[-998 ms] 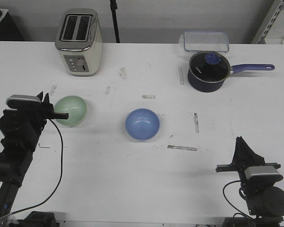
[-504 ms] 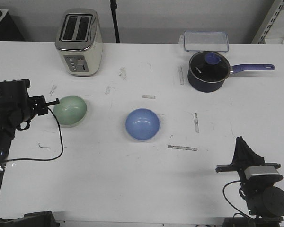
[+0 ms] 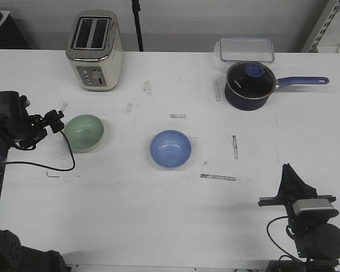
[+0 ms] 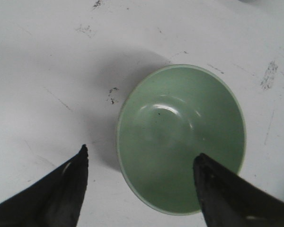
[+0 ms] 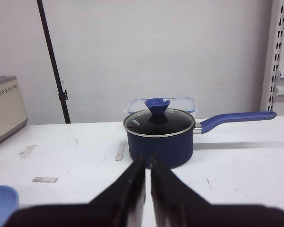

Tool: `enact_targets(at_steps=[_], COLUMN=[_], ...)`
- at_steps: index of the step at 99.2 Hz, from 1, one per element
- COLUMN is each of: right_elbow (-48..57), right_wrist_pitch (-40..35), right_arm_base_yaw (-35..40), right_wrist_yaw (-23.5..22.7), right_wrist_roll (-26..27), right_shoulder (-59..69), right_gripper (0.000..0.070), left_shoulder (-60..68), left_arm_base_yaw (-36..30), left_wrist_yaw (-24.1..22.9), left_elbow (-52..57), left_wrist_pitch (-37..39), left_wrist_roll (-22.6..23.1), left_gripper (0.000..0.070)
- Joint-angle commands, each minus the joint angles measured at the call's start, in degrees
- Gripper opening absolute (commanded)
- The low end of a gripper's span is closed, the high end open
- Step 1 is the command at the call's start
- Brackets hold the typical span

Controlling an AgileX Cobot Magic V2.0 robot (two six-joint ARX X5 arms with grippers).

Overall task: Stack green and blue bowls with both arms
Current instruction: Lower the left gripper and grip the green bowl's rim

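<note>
The pale green bowl [image 3: 84, 132] sits upright on the white table at the left, and the blue bowl [image 3: 170, 149] stands apart from it near the middle. My left gripper [image 3: 58, 122] hovers at the green bowl's left rim. In the left wrist view the left gripper [image 4: 141, 153] is open, one finger [image 4: 68, 189] over bare table and the other finger [image 4: 222, 194] over the green bowl [image 4: 180, 137]. My right gripper [image 3: 287, 169] rests at the front right, far from both bowls. The right gripper [image 5: 147, 156] is shut and empty; the blue bowl [image 5: 2, 201] shows at the frame's corner.
A toaster [image 3: 94, 50] stands at the back left. A dark saucepan with lid and purple handle [image 3: 248, 85] sits at the back right, with a clear lidded box [image 3: 246, 49] behind it. The left arm's black cable [image 3: 45, 167] loops over the table in front of the green bowl.
My left arm has come down and turned, so its gripper now sits at the green bowl's left rim. Both bowls and the right arm have not moved.
</note>
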Motion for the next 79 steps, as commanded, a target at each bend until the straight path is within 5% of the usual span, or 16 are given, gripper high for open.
enact_targets(at_steps=[1,18,79], right_elbow=[0.1,0.1,0.1], right_wrist_pitch=[0.6,0.6,0.6], right_arm_base_yaw=[0.0,0.0,0.0], right_wrist_yaw=[0.1,0.1,0.1], right_wrist_roll=[0.7,0.7,0.7], right_shoulder=[-0.1,-0.1,-0.1], right_gripper=[0.0014,0.0014,0.0014], left_shoulder=[1.9,4.2,14.3], left_arm_base_yaw=[0.5,0.5,-0.9], left_wrist_yaw=[0.3,0.3,0.3], left_elbow=[1.1,1.1,1.1], left_wrist_pitch=[0.1,0.2,2.0], left_wrist_roll=[-0.5,0.2,1.9], left_gripper=[0.0457,0.0586,0.0549])
